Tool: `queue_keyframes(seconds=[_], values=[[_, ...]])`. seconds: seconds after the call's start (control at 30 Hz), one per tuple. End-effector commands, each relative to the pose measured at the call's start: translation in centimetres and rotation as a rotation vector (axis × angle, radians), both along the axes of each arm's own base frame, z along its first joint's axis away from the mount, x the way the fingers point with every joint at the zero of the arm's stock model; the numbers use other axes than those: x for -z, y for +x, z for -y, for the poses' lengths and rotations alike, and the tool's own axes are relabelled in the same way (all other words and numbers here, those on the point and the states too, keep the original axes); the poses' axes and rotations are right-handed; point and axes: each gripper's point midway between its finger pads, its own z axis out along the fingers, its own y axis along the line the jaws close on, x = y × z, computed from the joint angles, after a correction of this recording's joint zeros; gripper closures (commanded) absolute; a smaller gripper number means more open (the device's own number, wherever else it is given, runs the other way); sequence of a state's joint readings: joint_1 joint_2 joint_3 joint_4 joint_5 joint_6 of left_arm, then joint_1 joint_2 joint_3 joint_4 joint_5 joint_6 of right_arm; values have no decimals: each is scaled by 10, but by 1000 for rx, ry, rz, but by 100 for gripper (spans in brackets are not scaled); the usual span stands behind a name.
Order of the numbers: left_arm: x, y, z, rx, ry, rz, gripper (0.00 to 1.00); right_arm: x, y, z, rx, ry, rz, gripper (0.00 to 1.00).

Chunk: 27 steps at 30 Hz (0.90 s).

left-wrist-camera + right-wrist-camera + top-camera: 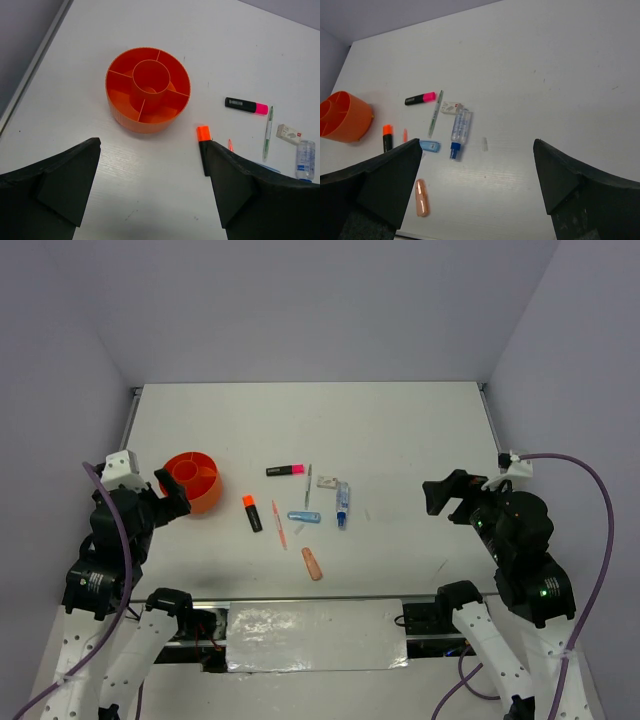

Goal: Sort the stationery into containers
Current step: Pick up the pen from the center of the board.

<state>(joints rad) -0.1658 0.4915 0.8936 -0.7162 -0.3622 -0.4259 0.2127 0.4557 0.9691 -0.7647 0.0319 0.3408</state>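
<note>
two empty grippers are held spread wide: left gripper by the orange tub, right gripper faced at the loose stationery, likely for lining up picks.

One camera overlooks me from above and behind; wrist cameras peer between my fingers, both catching the pink-capped highlighter ahead, seemingly nearer my left.
</note>
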Motion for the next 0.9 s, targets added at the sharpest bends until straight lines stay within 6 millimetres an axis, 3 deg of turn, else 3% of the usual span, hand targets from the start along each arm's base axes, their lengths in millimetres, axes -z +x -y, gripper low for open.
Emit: queue_keyframes(seconds=[0.0,0.27,0.43,0.53,0.57,0.63,0.67,0.73,0.77,0.8,0.87], values=[[-9,7,3,-1,-29,50,1,-9,0,4,28,5,27,0],[-9,10,5,8,-30,43,1,-17,-2,-14,-62,69,82,0],[-11,20,13,13,-70,-26,1,-7,4,-23,-95,91,43,0],[-7,36,42,104,-167,-72,1,2,9,-31,-128,93,-3,0],[-1,46,60,140,-210,-77,1,5,11,-33,-136,95,-11,0],[7,55,73,128,-215,-80,1,11,15,-40,-161,114,-35,0],[19,57,99,164,-233,-122,1,12,16,-42,-171,123,-37,0],[28,62,111,134,-211,-136,1,16,17,-48,-200,126,-58,0],[43,63,130,141,-210,-182,1,14,18,-48,-201,123,-57,0],[50,65,133,119,-206,-199,1,16,18,-48,-201,118,-71,0],[69,68,159,143,-213,-246,1,16,18,-47,-197,106,-73,0]])
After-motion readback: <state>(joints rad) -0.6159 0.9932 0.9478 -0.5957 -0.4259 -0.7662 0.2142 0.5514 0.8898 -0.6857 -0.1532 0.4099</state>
